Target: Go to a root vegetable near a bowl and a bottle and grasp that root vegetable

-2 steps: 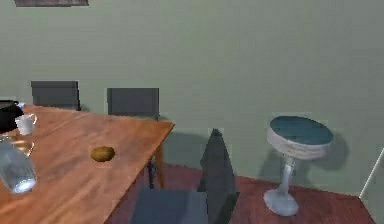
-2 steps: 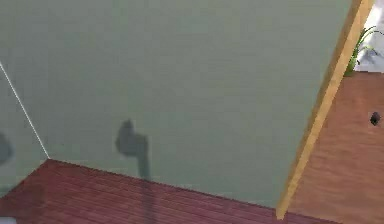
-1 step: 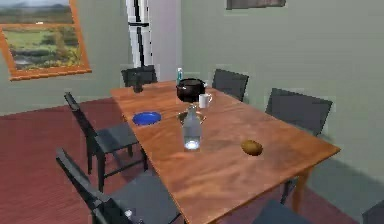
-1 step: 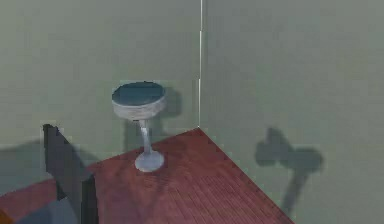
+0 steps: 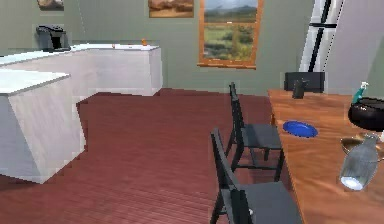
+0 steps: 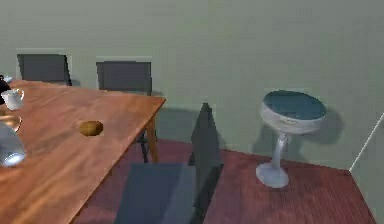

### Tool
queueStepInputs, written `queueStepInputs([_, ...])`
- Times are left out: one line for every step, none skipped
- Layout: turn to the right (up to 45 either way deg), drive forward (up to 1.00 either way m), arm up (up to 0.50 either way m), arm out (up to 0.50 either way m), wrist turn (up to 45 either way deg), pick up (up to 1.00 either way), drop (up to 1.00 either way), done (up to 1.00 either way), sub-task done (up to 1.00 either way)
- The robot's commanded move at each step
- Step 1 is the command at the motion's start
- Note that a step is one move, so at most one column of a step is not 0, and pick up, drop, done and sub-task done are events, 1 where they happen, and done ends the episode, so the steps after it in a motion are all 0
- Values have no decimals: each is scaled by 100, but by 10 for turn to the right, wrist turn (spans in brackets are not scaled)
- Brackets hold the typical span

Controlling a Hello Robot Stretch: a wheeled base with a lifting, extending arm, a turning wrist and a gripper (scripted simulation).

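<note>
Forward view takes in a red-brown plank floor, with a white L-shaped counter along its left side and a wooden table at its right edge. 2 dark chairs stand at the table's long side, the near chair low in the picture and the far chair beyond it. A framed landscape hangs on the green back wall. A dark machine stands on the counter's far end.

On the table stand a round black pot, just in front of it a clear glass vessel, and nearer the chairs a flat blue dish.

The arm side view shows the same table's end at its left. A dark chair is drawn up at that end, and 2 more chair backs, both in the picture's left half, stand between table and wall. A pedestal stool with a teal seat stands apart near the wall.

A brown oval lump, probably the root vegetable, lies alone on the bare tabletop near the table's end. A white cup-like thing and a glass piece stand apart from it at the picture's left edge.

The claw's state cannot be told.
</note>
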Motion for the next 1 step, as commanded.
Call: queueStepInputs([-240, 0, 0, 0, 0, 0, 0, 0, 0])
